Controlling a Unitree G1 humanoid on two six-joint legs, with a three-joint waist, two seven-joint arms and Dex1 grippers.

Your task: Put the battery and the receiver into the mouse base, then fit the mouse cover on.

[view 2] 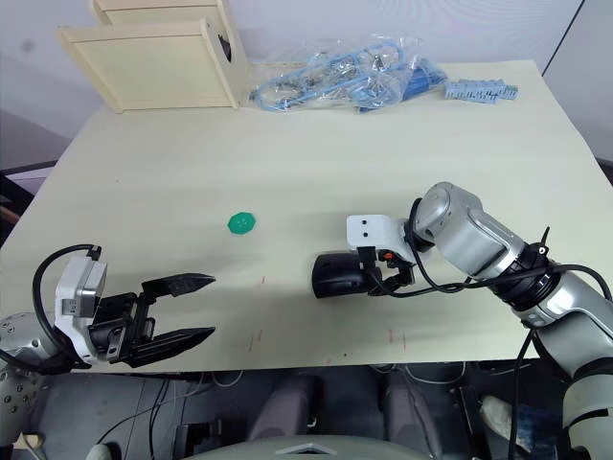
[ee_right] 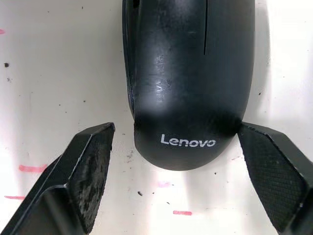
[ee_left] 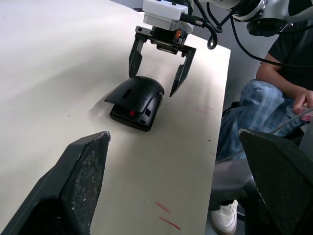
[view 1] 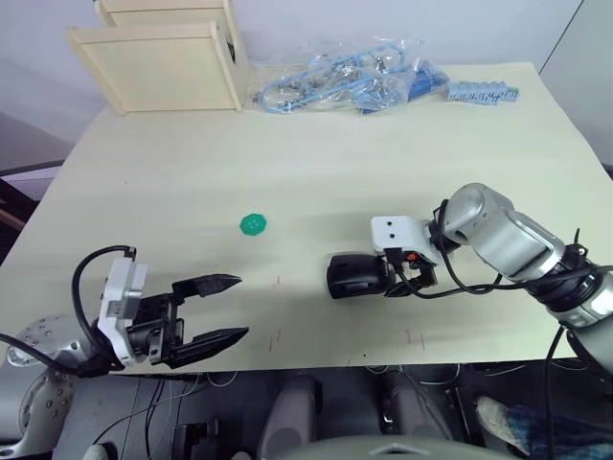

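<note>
- Glossy black curved mouse cover [ee_right: 188, 83] lies on the black mouse base [ee_left: 131, 115], raised at one end, mid-desk [view 1: 383, 134].
- Right gripper [ee_left: 161, 68]: jaws released, straddling the cover's tail, likely to press.
- Left gripper [view 1: 215, 309]: jaws released, well apart, idle.

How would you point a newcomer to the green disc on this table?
Start at the pale table, with wooden boxes at its far left corner. The green disc lies alone mid-table, left of the mouse cover that sits before the right tool. It is the one small, round, flat green thing.

A pale beige table [view 1: 383, 144] stands before a grey-white wall [view 1: 316, 24], wooden box [view 1: 163, 57] at its far edge.
</note>
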